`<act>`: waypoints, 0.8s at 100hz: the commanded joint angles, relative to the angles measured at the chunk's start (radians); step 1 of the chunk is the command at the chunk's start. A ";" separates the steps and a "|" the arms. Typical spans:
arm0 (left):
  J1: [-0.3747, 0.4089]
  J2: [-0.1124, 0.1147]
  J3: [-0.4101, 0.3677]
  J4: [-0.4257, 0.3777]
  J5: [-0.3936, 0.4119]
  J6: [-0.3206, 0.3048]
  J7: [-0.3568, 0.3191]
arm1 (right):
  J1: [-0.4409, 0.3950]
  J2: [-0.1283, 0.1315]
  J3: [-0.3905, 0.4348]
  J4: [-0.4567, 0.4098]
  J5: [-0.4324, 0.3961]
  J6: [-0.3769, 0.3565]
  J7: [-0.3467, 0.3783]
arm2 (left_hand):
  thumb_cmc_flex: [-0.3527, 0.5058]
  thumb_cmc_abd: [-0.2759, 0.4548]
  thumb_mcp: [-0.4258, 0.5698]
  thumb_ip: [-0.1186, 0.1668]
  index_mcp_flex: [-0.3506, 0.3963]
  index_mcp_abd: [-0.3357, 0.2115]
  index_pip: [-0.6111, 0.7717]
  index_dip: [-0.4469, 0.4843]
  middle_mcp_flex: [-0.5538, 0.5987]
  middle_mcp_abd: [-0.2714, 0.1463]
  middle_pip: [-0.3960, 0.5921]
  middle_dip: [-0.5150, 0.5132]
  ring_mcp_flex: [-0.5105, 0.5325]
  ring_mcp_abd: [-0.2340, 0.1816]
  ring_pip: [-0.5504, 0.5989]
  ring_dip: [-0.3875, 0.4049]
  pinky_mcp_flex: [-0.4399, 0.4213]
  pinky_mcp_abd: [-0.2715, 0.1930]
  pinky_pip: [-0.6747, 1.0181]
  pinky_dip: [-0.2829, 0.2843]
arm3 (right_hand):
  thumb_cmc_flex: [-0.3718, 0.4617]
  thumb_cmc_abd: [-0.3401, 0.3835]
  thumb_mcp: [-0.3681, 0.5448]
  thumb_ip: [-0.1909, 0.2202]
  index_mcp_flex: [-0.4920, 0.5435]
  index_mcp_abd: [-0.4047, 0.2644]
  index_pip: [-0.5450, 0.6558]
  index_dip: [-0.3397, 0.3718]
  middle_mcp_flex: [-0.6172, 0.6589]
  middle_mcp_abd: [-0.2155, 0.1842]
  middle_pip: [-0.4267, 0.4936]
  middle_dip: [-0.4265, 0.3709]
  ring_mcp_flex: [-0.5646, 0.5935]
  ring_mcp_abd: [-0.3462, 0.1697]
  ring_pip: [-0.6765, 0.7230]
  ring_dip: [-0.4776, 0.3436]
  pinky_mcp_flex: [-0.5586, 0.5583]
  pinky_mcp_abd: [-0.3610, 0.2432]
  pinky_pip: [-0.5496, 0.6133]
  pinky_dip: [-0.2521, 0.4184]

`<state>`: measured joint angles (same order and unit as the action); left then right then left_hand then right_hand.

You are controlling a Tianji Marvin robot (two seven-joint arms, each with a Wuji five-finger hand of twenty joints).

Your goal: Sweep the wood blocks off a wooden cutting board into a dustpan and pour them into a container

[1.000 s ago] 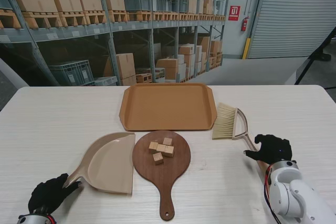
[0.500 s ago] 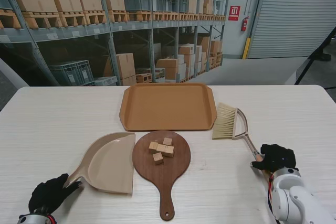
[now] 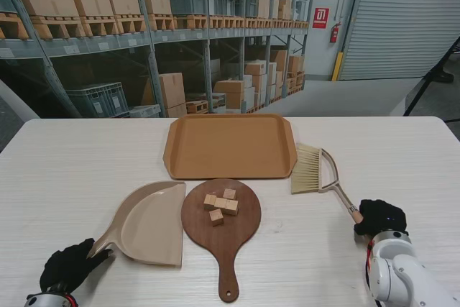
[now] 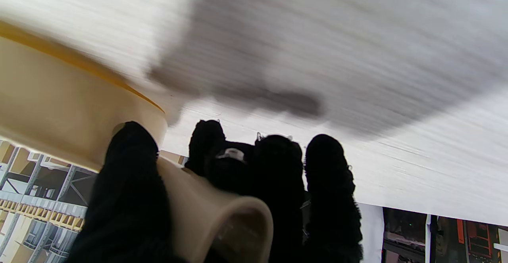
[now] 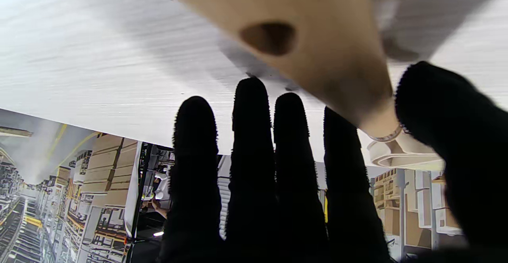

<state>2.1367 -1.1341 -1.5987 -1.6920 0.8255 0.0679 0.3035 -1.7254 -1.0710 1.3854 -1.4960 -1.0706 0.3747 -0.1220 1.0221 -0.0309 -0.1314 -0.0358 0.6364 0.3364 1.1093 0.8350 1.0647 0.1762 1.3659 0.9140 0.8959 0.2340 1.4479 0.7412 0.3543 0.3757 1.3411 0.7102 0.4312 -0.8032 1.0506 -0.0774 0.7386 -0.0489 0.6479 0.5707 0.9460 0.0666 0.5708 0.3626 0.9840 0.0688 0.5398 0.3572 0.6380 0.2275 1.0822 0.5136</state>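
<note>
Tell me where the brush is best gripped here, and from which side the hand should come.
Probably by the wooden handle end, approached from the side nearer to me and to the right. The brush lies flat with bristles pointing away toward the tray, its handle angling out to the right hand, which is already over the tip. The wrist view shows fingers extended, not yet wrapped.
</note>
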 commanded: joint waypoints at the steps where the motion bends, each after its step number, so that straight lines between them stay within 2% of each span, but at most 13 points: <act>1: 0.003 -0.001 0.004 -0.005 -0.001 0.005 -0.021 | -0.011 -0.004 -0.004 0.013 0.003 0.007 0.016 | 0.166 0.154 0.101 0.010 0.033 0.047 0.052 -0.001 0.058 -0.145 0.083 0.011 0.078 -0.185 0.025 -0.002 -0.014 -0.001 0.024 0.020 | 0.062 -0.067 0.088 -0.081 0.054 -0.062 0.077 -0.059 0.043 -0.023 0.023 0.023 0.051 -0.020 0.036 0.026 0.026 -0.013 0.066 -0.030; 10: 0.002 -0.001 0.006 -0.005 -0.002 0.006 -0.023 | -0.011 -0.004 -0.001 0.016 0.004 0.010 0.013 | 0.166 0.154 0.101 0.010 0.033 0.046 0.052 -0.001 0.058 -0.145 0.082 0.011 0.079 -0.185 0.025 -0.002 -0.014 0.000 0.024 0.019 | 0.139 -0.107 0.103 -0.153 0.063 -0.103 0.179 -0.150 0.097 -0.035 0.019 0.029 0.093 -0.028 0.049 0.033 0.050 -0.021 0.088 -0.043; 21: 0.001 0.000 0.006 -0.005 -0.002 0.007 -0.026 | -0.012 -0.006 0.004 0.019 0.008 0.020 0.005 | 0.165 0.155 0.101 0.010 0.033 0.046 0.052 -0.002 0.058 -0.145 0.082 0.011 0.078 -0.185 0.024 -0.002 -0.015 -0.001 0.024 0.019 | 0.204 -0.122 0.101 -0.180 0.079 -0.145 0.294 -0.232 0.179 -0.043 -0.011 0.056 0.145 -0.034 0.067 0.041 0.082 -0.028 0.113 -0.052; 31: 0.001 0.000 0.006 -0.005 -0.001 0.008 -0.027 | -0.013 -0.009 0.010 0.021 0.015 0.029 -0.005 | 0.165 0.155 0.101 0.010 0.033 0.045 0.050 -0.002 0.057 -0.145 0.080 0.011 0.077 -0.185 0.023 -0.003 -0.014 0.000 0.024 0.019 | 0.230 -0.118 0.100 -0.183 0.125 -0.165 0.334 -0.256 0.249 -0.047 -0.021 0.066 0.192 -0.034 0.087 0.050 0.115 -0.033 0.136 -0.052; 51: 0.000 0.000 0.008 -0.004 -0.002 0.009 -0.029 | -0.021 -0.010 0.027 0.024 0.013 0.034 -0.017 | 0.164 0.155 0.101 0.009 0.033 0.044 0.048 -0.004 0.057 -0.145 0.079 0.011 0.076 -0.184 0.022 -0.002 -0.016 0.000 0.023 0.019 | 0.238 -0.109 0.098 -0.183 0.173 -0.179 0.354 -0.259 0.301 -0.056 -0.027 0.078 0.229 -0.030 0.102 0.056 0.137 -0.033 0.149 -0.054; 59: -0.001 0.000 0.008 -0.004 -0.002 0.010 -0.030 | -0.024 -0.011 0.033 0.022 0.015 0.032 -0.017 | 0.165 0.156 0.102 0.010 0.033 0.044 0.048 -0.004 0.057 -0.145 0.079 0.011 0.076 -0.184 0.022 -0.002 -0.017 0.000 0.022 0.019 | 0.219 -0.115 0.096 -0.182 0.156 -0.169 0.346 -0.261 0.283 -0.051 -0.042 0.085 0.213 -0.031 0.089 0.054 0.123 -0.030 0.141 -0.060; 65: -0.001 0.001 0.008 -0.004 -0.002 0.009 -0.031 | -0.026 -0.011 0.038 0.017 0.019 0.029 -0.015 | 0.164 0.155 0.101 0.009 0.033 0.043 0.048 -0.005 0.057 -0.145 0.079 0.011 0.076 -0.184 0.022 -0.002 -0.016 -0.001 0.023 0.019 | 0.157 -0.120 0.085 -0.181 0.105 -0.144 0.321 -0.257 0.222 -0.041 -0.050 0.089 0.174 -0.023 0.056 0.048 0.091 -0.022 0.118 -0.068; 69: -0.002 0.001 0.008 -0.003 -0.001 0.008 -0.030 | -0.027 -0.013 0.040 0.012 0.027 0.030 -0.014 | 0.165 0.155 0.101 0.010 0.033 0.042 0.047 -0.005 0.057 -0.145 0.079 0.011 0.076 -0.184 0.022 -0.002 -0.016 -0.001 0.023 0.019 | 0.097 -0.103 0.078 -0.159 0.092 -0.116 0.226 -0.199 0.165 -0.033 -0.033 0.058 0.145 -0.019 0.030 0.051 0.068 -0.015 0.100 -0.062; 75: -0.003 0.001 0.008 -0.002 -0.001 0.007 -0.028 | -0.028 -0.017 0.043 0.004 0.048 0.035 -0.020 | 0.164 0.155 0.101 0.009 0.033 0.042 0.046 -0.006 0.057 -0.145 0.079 0.011 0.076 -0.184 0.021 -0.002 -0.016 -0.001 0.023 0.019 | -0.003 -0.037 0.059 -0.037 0.074 -0.055 0.023 -0.021 0.071 -0.018 -0.033 0.040 0.079 -0.008 -0.001 0.045 0.019 0.000 0.059 -0.045; 80: -0.004 0.000 0.007 -0.001 0.000 0.006 -0.026 | -0.027 -0.021 0.046 0.000 0.063 0.035 -0.034 | 0.164 0.155 0.101 0.009 0.033 0.042 0.046 -0.006 0.057 -0.145 0.079 0.011 0.076 -0.184 0.021 -0.002 -0.015 -0.002 0.023 0.019 | -0.027 -0.033 0.040 -0.025 0.043 -0.040 -0.005 0.004 0.025 -0.014 -0.030 0.041 0.038 -0.007 -0.012 0.041 -0.019 0.010 0.032 -0.048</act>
<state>2.1312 -1.1324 -1.5935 -1.6915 0.8232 0.0733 0.2937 -1.7424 -1.0829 1.4314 -1.4884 -1.0179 0.4046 -0.1545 1.0221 -0.0293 -0.1314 -0.0358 0.6362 0.3364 1.1095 0.8350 1.0647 0.1760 1.3650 0.9133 0.8959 0.2337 1.4458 0.7413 0.3527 0.3754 1.3411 0.7102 0.4451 -0.8541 1.0641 -0.1480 0.8014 -0.1086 0.6871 0.5210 1.0319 0.0346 0.5404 0.4207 1.0646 0.0597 0.5611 0.4067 0.6620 0.2009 1.1427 0.4639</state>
